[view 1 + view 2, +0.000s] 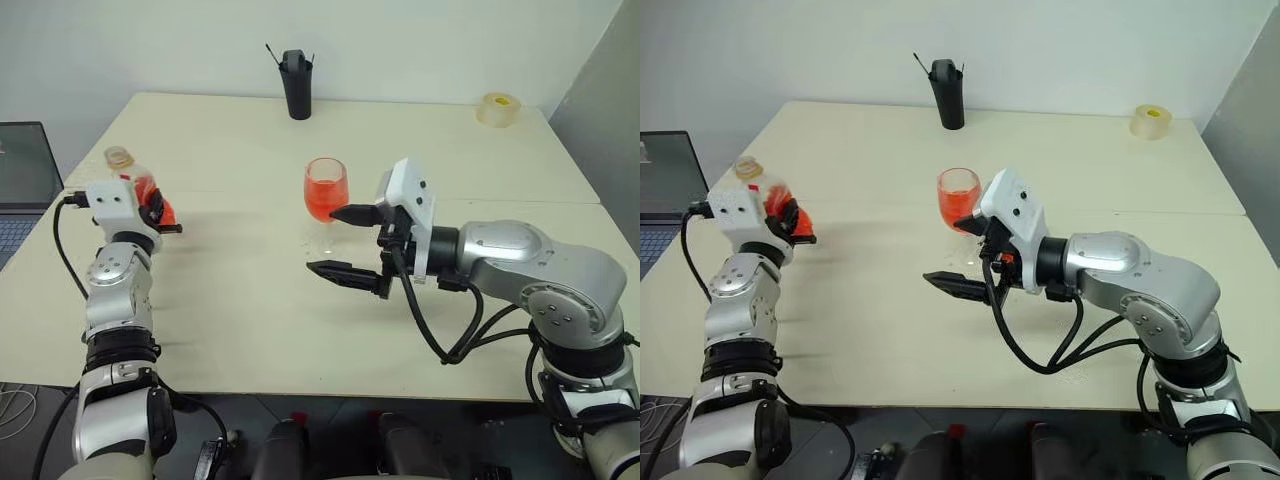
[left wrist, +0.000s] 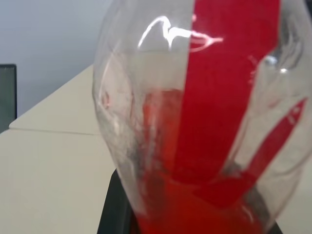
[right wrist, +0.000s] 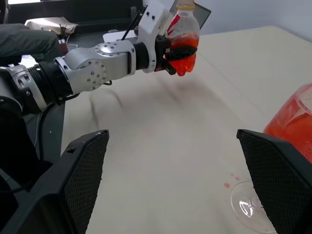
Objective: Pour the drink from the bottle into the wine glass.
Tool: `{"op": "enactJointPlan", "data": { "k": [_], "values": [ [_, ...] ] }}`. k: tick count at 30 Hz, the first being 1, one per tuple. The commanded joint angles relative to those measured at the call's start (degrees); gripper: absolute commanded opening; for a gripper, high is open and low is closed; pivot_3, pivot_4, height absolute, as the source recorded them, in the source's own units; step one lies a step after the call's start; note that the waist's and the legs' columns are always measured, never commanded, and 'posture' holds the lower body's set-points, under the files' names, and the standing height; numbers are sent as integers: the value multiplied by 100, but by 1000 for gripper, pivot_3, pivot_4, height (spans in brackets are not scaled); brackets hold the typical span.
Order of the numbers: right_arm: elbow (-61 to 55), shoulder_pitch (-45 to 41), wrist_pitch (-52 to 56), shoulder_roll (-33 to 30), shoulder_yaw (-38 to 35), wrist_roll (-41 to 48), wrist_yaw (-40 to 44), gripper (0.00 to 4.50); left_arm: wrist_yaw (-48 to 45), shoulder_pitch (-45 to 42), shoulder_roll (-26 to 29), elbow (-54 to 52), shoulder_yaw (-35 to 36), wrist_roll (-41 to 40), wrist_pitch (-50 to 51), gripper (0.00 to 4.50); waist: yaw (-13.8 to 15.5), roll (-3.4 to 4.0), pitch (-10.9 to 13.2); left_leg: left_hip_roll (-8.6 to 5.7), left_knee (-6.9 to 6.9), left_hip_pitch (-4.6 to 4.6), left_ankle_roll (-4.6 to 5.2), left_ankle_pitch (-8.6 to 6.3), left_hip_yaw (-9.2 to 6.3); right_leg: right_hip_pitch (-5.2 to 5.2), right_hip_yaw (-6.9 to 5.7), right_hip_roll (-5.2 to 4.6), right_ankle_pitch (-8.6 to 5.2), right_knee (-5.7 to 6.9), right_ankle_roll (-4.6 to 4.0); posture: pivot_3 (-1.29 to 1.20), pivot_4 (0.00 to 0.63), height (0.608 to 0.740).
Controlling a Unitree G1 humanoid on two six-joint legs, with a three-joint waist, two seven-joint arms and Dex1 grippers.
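My left gripper point(image 1: 158, 212) is shut on the bottle point(image 1: 143, 186) at the table's left side, holding it upright just above the surface. A little red drink point(image 2: 195, 204) sits in the bottle's bottom, and red streaks cling to its wall. The wine glass point(image 1: 326, 190) stands at the table's middle, its bowl mostly full of red drink. My right gripper point(image 1: 340, 243) is open and points left in front of the glass. Its upper finger point(image 1: 350, 214) crosses the bowl's lower part. In the right wrist view the glass foot point(image 3: 251, 207) shows between the two fingers, close against the right one.
A tall black cup point(image 1: 297, 85) stands at the table's back edge, and a tape roll point(image 1: 497, 108) lies at the back right. A laptop point(image 1: 25, 180) sits off the table's left side. Small red drops point(image 3: 229, 181) dot the table beside the glass foot.
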Motion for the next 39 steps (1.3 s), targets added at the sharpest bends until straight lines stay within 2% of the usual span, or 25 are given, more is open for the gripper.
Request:
{"op": "enactJointPlan", "data": {
  "k": [1, 8, 18, 19, 20, 24, 35, 39],
  "values": [
    [-44, -164, -68, 46, -7, -107, 9, 4500, 52, 42, 44, 89, 211, -119, -101, 745, 0, 0, 0, 0, 0, 0, 0, 0, 1, 0, 0, 0, 0, 0, 0, 0, 150, 740],
    [-27, -180, -77, 53, 76, -244, 95, 4500, 247, -50, -117, 705, 374, -257, -340, 745, -2, -1, -1, 1, 0, 0, 0, 0, -1, 0, -3, 0, 0, 1, 0, 0, 150, 740],
    [-14, -168, -119, 17, 77, -381, 217, 4500, 366, 7, -251, 824, 290, -208, -505, 4031, -4, -2, -1, 1, -1, 0, 1, 0, -2, 0, -3, 0, 0, 1, 0, 0, 150, 740],
    [-17, -165, -128, 19, 86, -395, 228, 4500, 373, 23, -239, 802, 278, -185, -512, 4336, -4, -1, -1, 1, -2, 1, 1, -1, -2, 0, -3, 1, 0, 1, 0, 0, 150, 740],
    [-22, -160, -138, 18, 91, -406, 244, 4500, 388, 51, -236, 742, 292, -193, -496, 4456, -5, -1, -1, 0, -2, 1, 1, -1, -1, 0, -2, 1, 0, 1, 0, 0, 150, 740],
    [-37, -122, -165, 6, 74, -428, 319, 4500, 371, 383, -223, 139, 256, -190, -233, 4456, -14, -1, -1, 1, -2, 1, 1, 0, 0, 0, 1, 0, 0, 0, 0, 0, 150, 740],
    [108, -30, -347, -189, 14, -642, 607, 4500, 531, 1794, -223, -3115, 393, -537, 1530, 4456, 5, -1, -1, 2, -5, 0, 1, -1, -6, 4, -1, -4, 0, -6, 0, 0, 150, 740],
    [182, -18, -412, -353, -83, -676, 728, 4500, 232, 2336, -52, -4242, 580, -990, 2409, 4456, -9, -1, -1, 3, -6, 1, 1, -1, -5, 5, 0, -3, 0, -9, 0, 0, 150, 740]
  ]
}}
